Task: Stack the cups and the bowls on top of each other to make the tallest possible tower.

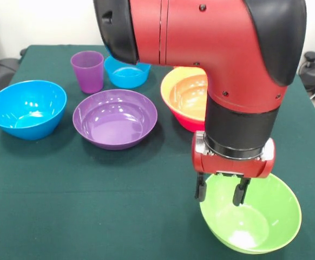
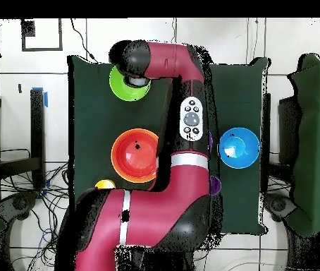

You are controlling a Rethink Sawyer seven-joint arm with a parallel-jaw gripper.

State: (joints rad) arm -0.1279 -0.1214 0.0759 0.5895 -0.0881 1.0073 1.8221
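Front view: the gripper (image 1: 221, 190), fingers apart and grasping nothing, hangs over the far rim of the green bowl (image 1: 255, 222) at the table's (image 1: 65, 200) near edge. The purple bowl (image 1: 115, 118), large blue bowl (image 1: 26, 108), small blue bowl (image 1: 127, 74) and purple cup (image 1: 87, 71) stand separately; the tower (image 1: 185, 97) is mid-table. The overhead view also shows its red-orange inner bowl (image 2: 135, 154) (the arm (image 2: 184, 106) hides the gripper).
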